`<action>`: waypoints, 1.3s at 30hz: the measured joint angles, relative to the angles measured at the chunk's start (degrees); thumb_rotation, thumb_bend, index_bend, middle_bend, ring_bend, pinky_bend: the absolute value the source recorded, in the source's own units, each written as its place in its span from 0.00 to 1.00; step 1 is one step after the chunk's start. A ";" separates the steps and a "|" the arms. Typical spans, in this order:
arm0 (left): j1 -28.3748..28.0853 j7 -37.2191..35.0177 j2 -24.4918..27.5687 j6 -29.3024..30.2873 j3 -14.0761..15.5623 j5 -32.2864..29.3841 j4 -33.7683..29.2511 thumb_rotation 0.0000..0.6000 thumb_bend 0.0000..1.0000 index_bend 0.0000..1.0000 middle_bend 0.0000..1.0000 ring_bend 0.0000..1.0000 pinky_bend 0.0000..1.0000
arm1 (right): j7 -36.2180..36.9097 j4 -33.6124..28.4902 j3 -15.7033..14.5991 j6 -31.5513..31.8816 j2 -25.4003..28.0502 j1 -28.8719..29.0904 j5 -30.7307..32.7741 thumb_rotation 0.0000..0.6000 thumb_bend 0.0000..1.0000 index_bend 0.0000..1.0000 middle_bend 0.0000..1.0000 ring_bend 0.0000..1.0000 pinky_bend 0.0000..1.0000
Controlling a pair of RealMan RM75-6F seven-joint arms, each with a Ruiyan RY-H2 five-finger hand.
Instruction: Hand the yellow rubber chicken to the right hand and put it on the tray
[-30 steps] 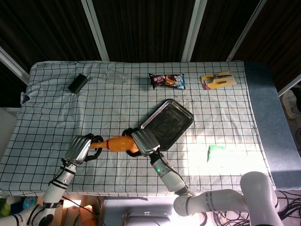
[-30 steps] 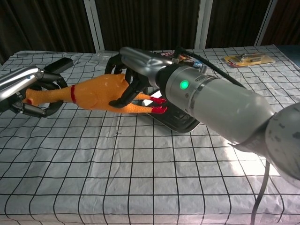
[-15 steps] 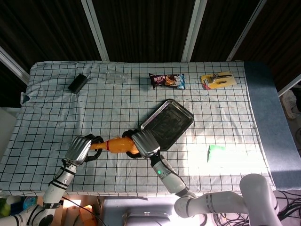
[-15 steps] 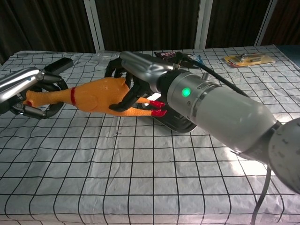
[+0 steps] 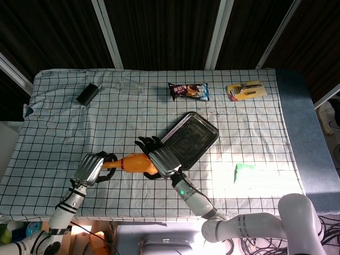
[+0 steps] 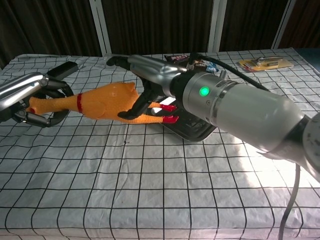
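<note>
Fingers of the right hand spread apart around the yellow rubber chicken's body, the thumb on its near side; the left hand grips its neck above the tabletop. The tray lies just behind; a snack packet and black box sit farther back.

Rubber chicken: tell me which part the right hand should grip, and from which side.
Grip the rubber chicken at its fat body. It lies level above the cloth, with the left hand holding the thin neck end. The right hand should close from the leg side, where the body is widest and free.
</note>
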 measured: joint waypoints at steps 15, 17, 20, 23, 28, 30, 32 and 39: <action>0.29 -0.69 0.39 0.59 0.30 0.63 -0.57 1.00 0.87 0.60 0.71 0.47 0.73 | -0.90 3.79 0.82 3.77 -5.74 -0.06 -0.21 1.00 0.48 0.96 0.88 0.80 0.81; 0.43 -0.82 0.35 0.62 0.18 0.19 -0.68 1.00 0.85 0.57 0.65 0.44 0.62 | -0.87 3.66 1.07 4.01 -5.72 -0.26 -0.51 1.00 0.49 0.97 0.88 0.80 0.82; 0.58 -0.51 0.09 0.86 0.03 -0.09 -0.04 1.00 0.61 0.31 0.39 0.28 0.36 | -0.99 3.15 1.34 4.22 -5.25 -0.51 -0.68 1.00 0.49 0.98 0.88 0.80 0.82; 0.63 0.33 -0.17 1.90 0.11 0.98 1.83 1.00 0.40 0.01 0.07 0.04 0.20 | -1.49 2.35 1.51 4.47 -4.41 -0.80 -0.72 1.00 0.49 0.98 0.88 0.80 0.82; 0.87 1.06 -0.48 5.58 0.11 3.87 3.95 1.00 0.28 0.00 0.00 0.00 0.06 | -2.46 0.40 1.57 4.91 -2.41 -1.54 -0.44 1.00 0.49 0.99 0.88 0.80 0.83; 0.85 0.05 -0.28 6.09 0.23 4.68 4.18 1.00 0.25 0.00 0.00 0.00 0.04 | -2.81 -0.30 1.46 5.12 -1.39 -1.96 -0.42 1.00 0.49 0.99 0.89 0.80 0.83; 0.79 -1.60 0.29 6.51 0.56 5.86 4.38 1.00 0.24 0.00 0.00 0.00 0.02 | -3.11 -0.74 1.33 5.34 -0.33 -2.40 -0.43 1.00 0.49 1.00 0.89 0.81 0.83; 1.71 -5.46 4.14 7.67 2.49 7.78 3.49 1.00 0.23 0.00 0.00 0.00 0.00 | -3.62 0.37 0.79 6.61 3.86 -4.30 -1.25 1.00 0.49 1.00 0.89 0.81 0.83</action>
